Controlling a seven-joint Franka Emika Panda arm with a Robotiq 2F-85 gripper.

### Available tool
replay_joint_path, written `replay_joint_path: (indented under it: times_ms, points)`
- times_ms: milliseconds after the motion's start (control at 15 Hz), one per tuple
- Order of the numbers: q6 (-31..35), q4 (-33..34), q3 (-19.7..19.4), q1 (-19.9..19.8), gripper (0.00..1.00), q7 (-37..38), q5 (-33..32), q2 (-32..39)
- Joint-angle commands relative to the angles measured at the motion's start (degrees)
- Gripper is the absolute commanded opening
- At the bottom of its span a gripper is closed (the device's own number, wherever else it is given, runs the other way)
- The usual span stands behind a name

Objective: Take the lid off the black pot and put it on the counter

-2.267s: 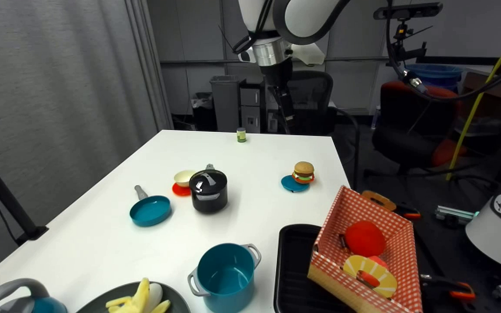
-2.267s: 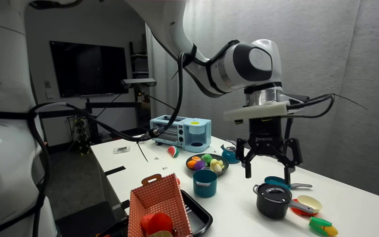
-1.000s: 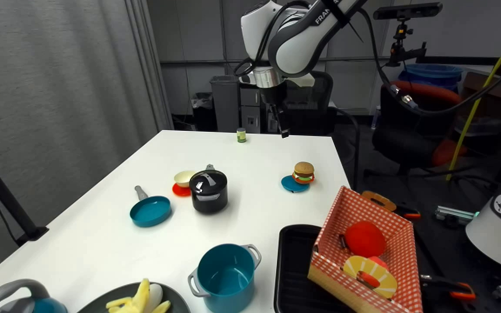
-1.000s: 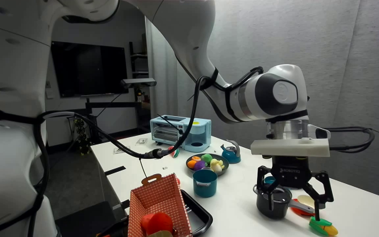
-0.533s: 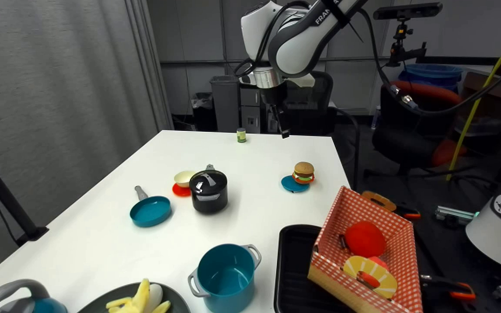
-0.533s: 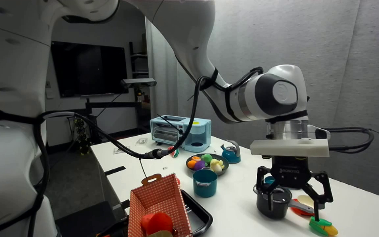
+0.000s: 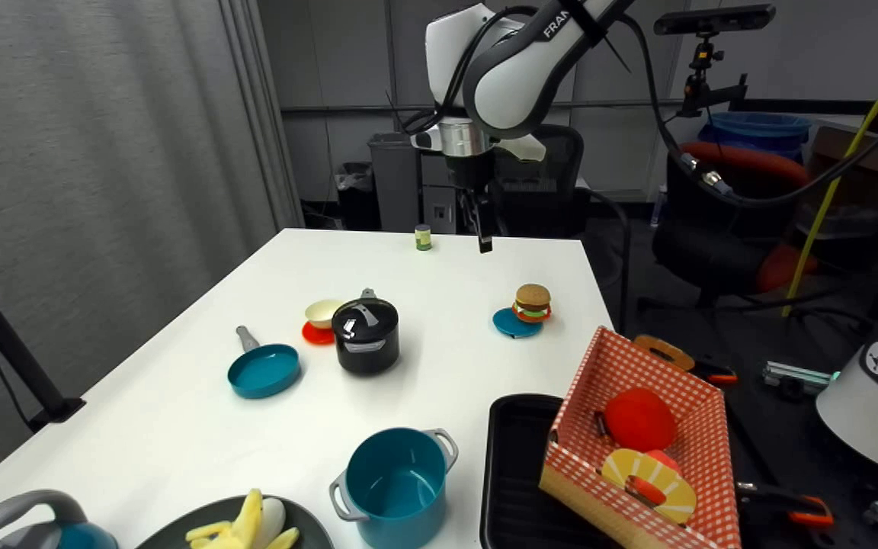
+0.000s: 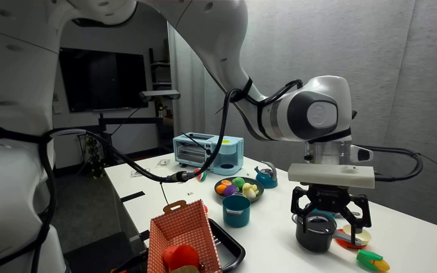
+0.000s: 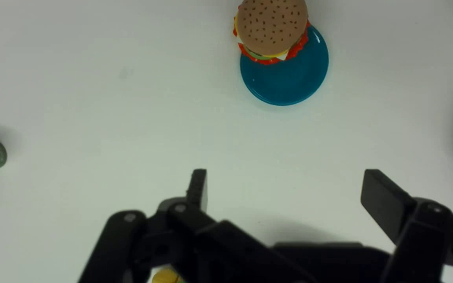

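The lid [image 7: 365,321] is seated on the black pot [image 7: 366,357], which is stood upright on the counter [image 7: 454,305]; removal judged not yet begun. The gripper [image 8: 328,237] is held in the air, jaws spread wide, nothing grasped. Only one arm [image 7: 511,88] is seen, so no choice of side. Key relation: in an exterior view the pot is partly covered by one of the fingers [image 8: 304,224], so the lid is judged to lie past the jaws, toward the grey curtain [image 8: 374,68]; height gap cannot be told. Lid round, no long axis; run of its knob [image 8: 316,219] lost in gloss. The pot handle [image 7: 367,293] is pointed at the counter's far end in an exterior view, and jaw spread appears roughly aligned with it. A sideways shift over the lid, then a descent, is judged needed. Surface flat, white. Just beside the pot are set a red plate [image 7: 318,334] and cream bowl [image 7: 323,311], a teal pan [image 7: 264,372] near; a burger [image 7: 533,299] and blue plate [image 7: 514,326] are well apart. Set-down between pot and burger judged workable; on the bowl side, room looks tight and a bump is risked.
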Motion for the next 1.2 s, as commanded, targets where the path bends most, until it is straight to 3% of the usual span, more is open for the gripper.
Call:
replay_joint_path:
  times_ms: [0, 267, 733, 1133]
  points:
    - [2.9, -0.3, 2.1, -2.3, 1.00, -7.0, 5.6, 0.4]
    - [4.2, -0.5, 2.7, -2.9, 1.00, -9.7, 10.2, 0.8]
    - [9.4, -0.9, 6.1, -5.2, 1.00, -17.4, 26.2, 1.5]
    - [10.4, -0.6, 7.3, -6.2, 1.00, -24.3, 31.2, 2.1]
